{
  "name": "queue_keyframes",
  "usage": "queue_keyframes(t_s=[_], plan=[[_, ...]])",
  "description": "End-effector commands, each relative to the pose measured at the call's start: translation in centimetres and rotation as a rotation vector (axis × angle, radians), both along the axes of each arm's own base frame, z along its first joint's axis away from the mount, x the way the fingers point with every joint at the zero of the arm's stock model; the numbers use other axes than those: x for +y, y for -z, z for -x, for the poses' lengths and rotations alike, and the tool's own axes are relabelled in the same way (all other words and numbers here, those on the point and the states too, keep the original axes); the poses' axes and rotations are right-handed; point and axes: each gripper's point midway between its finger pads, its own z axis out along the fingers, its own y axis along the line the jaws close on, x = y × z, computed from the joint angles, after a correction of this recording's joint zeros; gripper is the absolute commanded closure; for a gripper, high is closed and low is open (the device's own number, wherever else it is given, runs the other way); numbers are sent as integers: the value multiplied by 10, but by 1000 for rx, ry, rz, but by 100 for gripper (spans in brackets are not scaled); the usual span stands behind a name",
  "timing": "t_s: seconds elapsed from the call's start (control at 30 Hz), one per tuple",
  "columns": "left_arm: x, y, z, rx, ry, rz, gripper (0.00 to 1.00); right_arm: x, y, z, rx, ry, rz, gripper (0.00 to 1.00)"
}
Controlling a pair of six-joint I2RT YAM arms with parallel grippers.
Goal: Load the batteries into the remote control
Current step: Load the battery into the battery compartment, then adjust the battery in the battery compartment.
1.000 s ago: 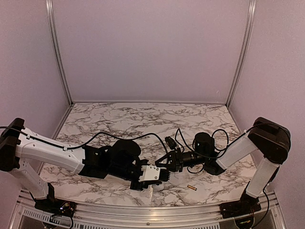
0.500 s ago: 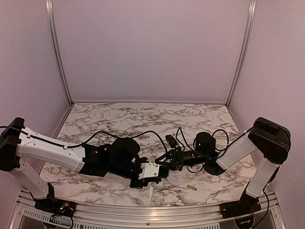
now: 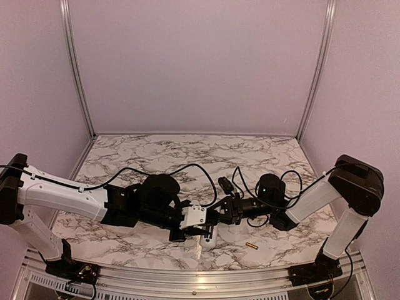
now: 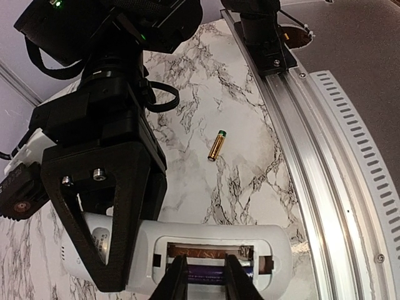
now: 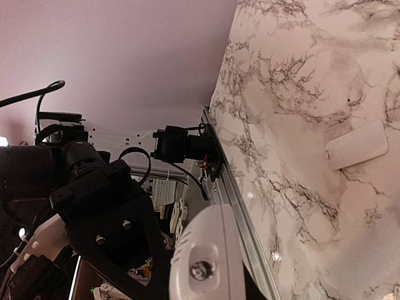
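Where remote control (image 4: 275,250) is held by middle of table's (image 4: 250,75) near edge, back open, dark battery (image 4: 209,274) lies in slot. Right gripper (image 3: 219,215) pinches remote's end. Left gripper (image 4: 206,265) jaws stand in front of dark battery; cannot tell if squeezing. Gold battery (image 4: 217,145) lies on table nearby, toward near right corner.

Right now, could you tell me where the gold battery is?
Top view: the gold battery lies loose on the table, near edge, right of the remote control.
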Motion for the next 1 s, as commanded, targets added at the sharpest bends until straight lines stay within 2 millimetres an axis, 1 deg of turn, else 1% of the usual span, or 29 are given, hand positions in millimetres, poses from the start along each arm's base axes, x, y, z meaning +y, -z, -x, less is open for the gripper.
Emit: queue_keyframes(t_s=[0.0, 0.07, 0.1, 0.13, 0.23, 0.27, 0.3, 0.33, 0.37, 0.4, 0.5, 0.57, 0.63, 0.67, 0.73, 0.8, 0.97], plan=[[6, -23, 15, -3, 3, 7, 73, -2, -13, -6, -55, 17, -23, 100], [5, -46, 13, 12, -36, 78, 63, -5, -11, -13, -67, 44, -8, 100], [6, -58, 8, 20, -82, 120, 59, -6, -11, -16, -76, 54, -3, 100], [8, -66, 0, 25, -136, 147, 52, -8, -11, -19, -86, 68, 5, 100], [20, -88, -20, 89, -293, 250, 25, -17, -15, -30, -126, 118, 19, 100], [23, -92, -27, 137, -340, 286, 16, -20, -17, -34, -144, 135, 22, 100], [30, -91, -42, 183, -444, 320, 4, -23, -18, -37, -161, 148, 30, 100], [37, -90, -56, 234, -557, 364, 1, -25, -21, -40, -183, 161, 34, 100], [44, -83, -66, 276, -660, 361, 1, -28, -22, -43, -206, 175, 44, 100], [44, -79, -71, 317, -694, 352, 1, -30, -25, -45, -228, 188, 53, 100], [33, -75, -75, 422, -690, 307, 1, -36, -32, -50, -294, 217, 77, 100], [22, -71, -72, 496, -657, 300, 1, -39, -35, -53, -332, 233, 101, 100], [10, -68, -61, 564, -590, 294, 2, -41, -37, -55, -353, 247, 121, 100], [4, -65, -58, 587, -566, 288, 4, -42, -39, -56, -359, 252, 124, 100], [-4, -57, -59, 625, -572, 270, 11, -43, -40, -56, -364, 258, 127, 100], [-13, -47, -60, 657, -580, 237, 22, -44, -41, -57, -364, 264, 128, 100], [-23, -29, -60, 705, -587, 198, 32, -46, -41, -58, -364, 276, 136, 100]])
